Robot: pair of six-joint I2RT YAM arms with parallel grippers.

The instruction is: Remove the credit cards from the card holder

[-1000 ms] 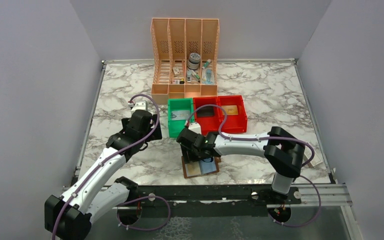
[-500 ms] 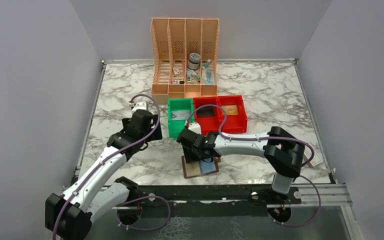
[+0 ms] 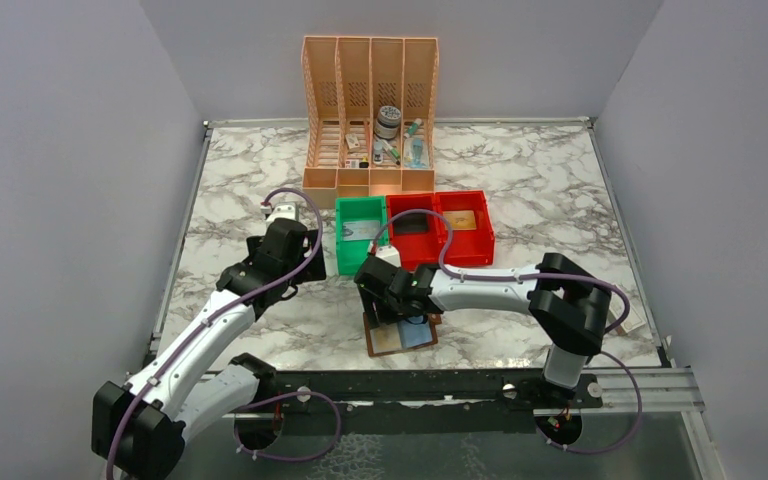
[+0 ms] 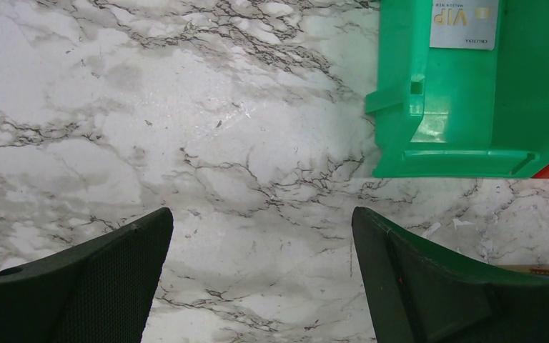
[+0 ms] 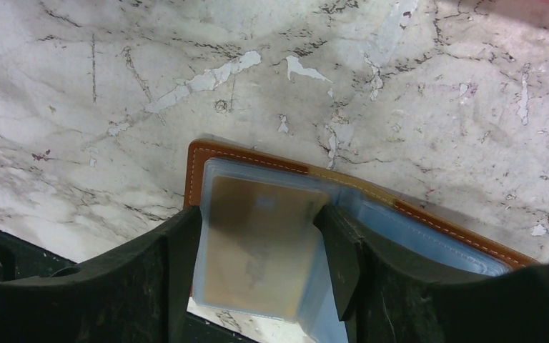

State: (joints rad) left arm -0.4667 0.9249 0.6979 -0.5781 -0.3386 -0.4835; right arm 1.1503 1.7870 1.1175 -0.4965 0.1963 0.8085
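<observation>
Right tool (image 5: 261, 236) is down on the brown leather-like bifold card holder (image 5: 249, 151). The holder lies open on the white-and-grey marbled surface (image 3: 240, 180), near its front edge and in front of the bins. Top view hides my fingertips under the wrist. Right wrist view shows them: the two black fingers (image 5: 175, 275) stand partway apart, one on each side of a clear bluish sleeve leaf with a tan plastic card (image 5: 257, 214) inside. Both overlap the leaf's edges, but I cannot tell whether they pinch it or just flank it. That card sits in its sleeve, not out. Top view adds what the wrist misses: the open holder shows tan on its left half and pale blue on its right. Left tool (image 4: 259, 229) hangs over bare marble left of the green plastic bin (image 4: 400, 107), jaws wide open, nothing between them. Left wrist view shows a pale grey plastic card (image 4: 465, 21) with gold "VIP" lettering lying flat in that bin; from the top it is only a pale rectangle. Only the top view shows the two red plastic bins (image 3: 460, 255) right of the green one, the right-hand one holding a tan flat card (image 3: 463, 220). It also shows the peach perforated file organiser (image 3: 370, 100) behind them, with small items in its right-hand compartments.
</observation>
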